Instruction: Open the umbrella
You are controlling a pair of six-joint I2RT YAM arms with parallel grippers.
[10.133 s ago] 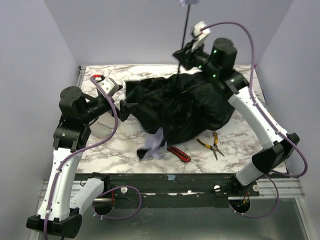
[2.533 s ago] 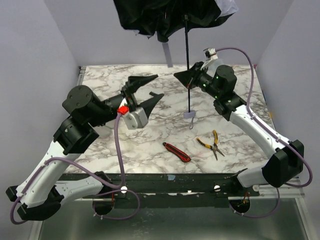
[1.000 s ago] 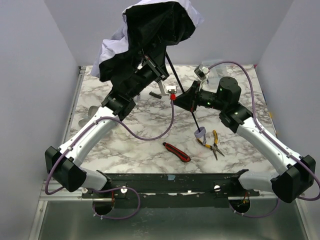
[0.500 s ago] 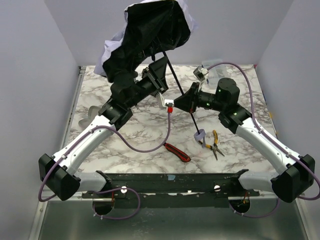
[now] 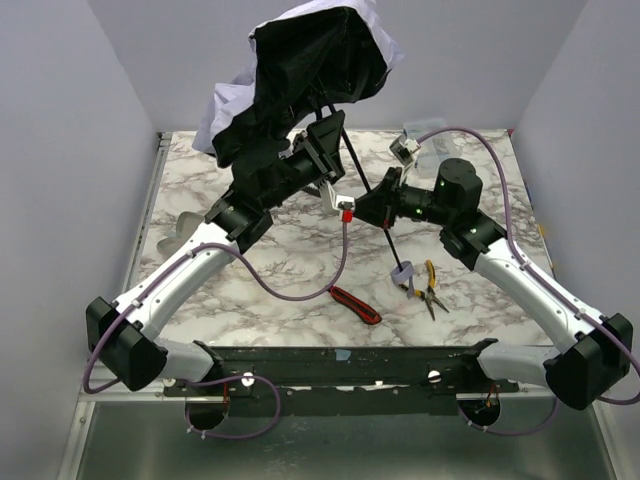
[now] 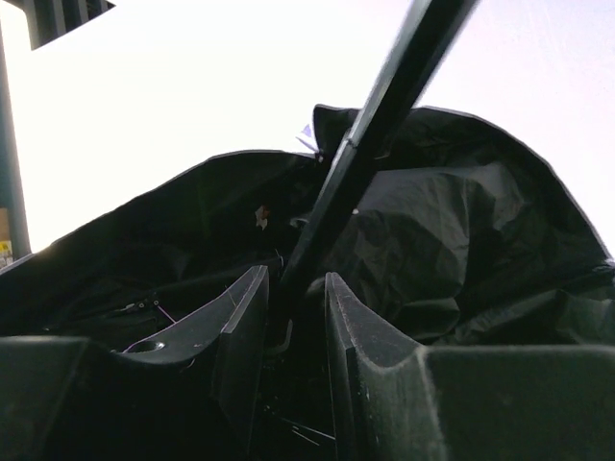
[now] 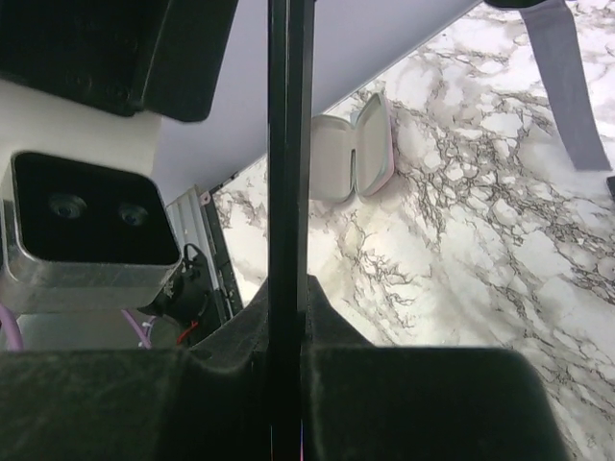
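Observation:
The umbrella is held in the air over the table, its half-spread canopy (image 5: 300, 70) black inside and pale lavender outside. Its thin black shaft (image 5: 388, 240) slants down to the lavender handle (image 5: 401, 272) just above the marble. My right gripper (image 5: 385, 205) is shut on the shaft's lower part; in the right wrist view the shaft (image 7: 288, 144) runs straight up from the gripper (image 7: 288, 288). My left gripper (image 5: 335, 135) sits just under the canopy. Its fingers (image 6: 245, 317) stand close on either side of the shaft (image 6: 384, 106), and whether they touch it is lost in the dark lining (image 6: 432, 221).
A red-handled cutter (image 5: 357, 305) and yellow-handled pliers (image 5: 425, 285) lie on the marble near the handle. A clear plastic box (image 5: 430, 130) stands at the back right. A pale open case (image 5: 172, 238) lies at the left edge. Grey walls close three sides.
My left gripper drew back down the shaft out of the canopy, then edged up again. The canopy swung slightly right. The right gripper kept its hold.

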